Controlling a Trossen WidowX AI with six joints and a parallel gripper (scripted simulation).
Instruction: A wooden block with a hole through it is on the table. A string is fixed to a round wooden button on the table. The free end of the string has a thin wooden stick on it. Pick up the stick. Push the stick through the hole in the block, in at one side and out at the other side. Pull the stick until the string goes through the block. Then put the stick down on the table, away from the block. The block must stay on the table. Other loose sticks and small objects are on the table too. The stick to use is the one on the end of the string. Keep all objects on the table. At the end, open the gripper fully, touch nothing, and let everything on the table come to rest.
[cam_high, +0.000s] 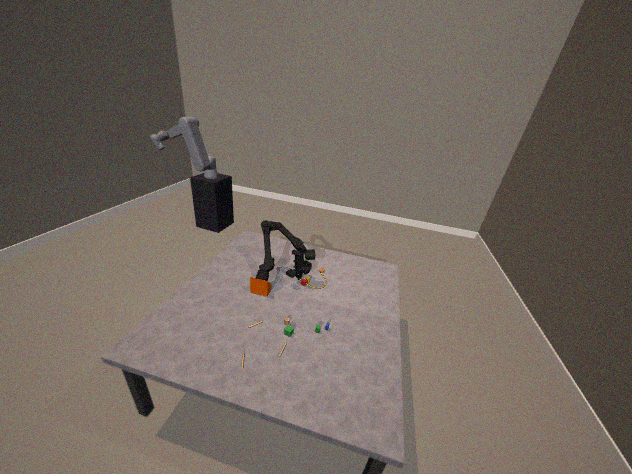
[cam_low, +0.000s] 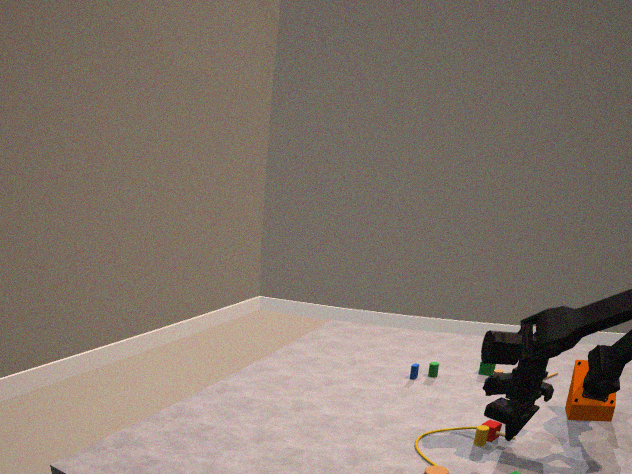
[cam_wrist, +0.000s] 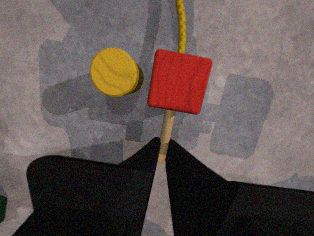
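The red block (cam_high: 304, 282) (cam_low: 493, 430) (cam_wrist: 180, 81) sits on the table. The wooden stick (cam_wrist: 169, 123) sticks out of its near side in the wrist view. My gripper (cam_low: 509, 437) (cam_wrist: 162, 143) is low beside that side, shut on the stick, whose tip shows just behind the fingertips. The yellow string (cam_high: 325, 280) (cam_low: 417, 444) (cam_wrist: 182, 30) meets the block's far side; no stick shows there. The string curves to the round wooden button (cam_high: 321, 270) (cam_low: 436, 469). The inside of the hole is hidden.
A yellow cylinder (cam_low: 481, 436) (cam_wrist: 112, 71) stands close beside the block. Farther off are a green block (cam_high: 288, 331), a green cylinder (cam_high: 318, 329), a blue cylinder (cam_high: 327, 326), a small wooden piece (cam_high: 286, 320) and loose sticks (cam_high: 255, 323) (cam_high: 282, 349) (cam_high: 243, 360).
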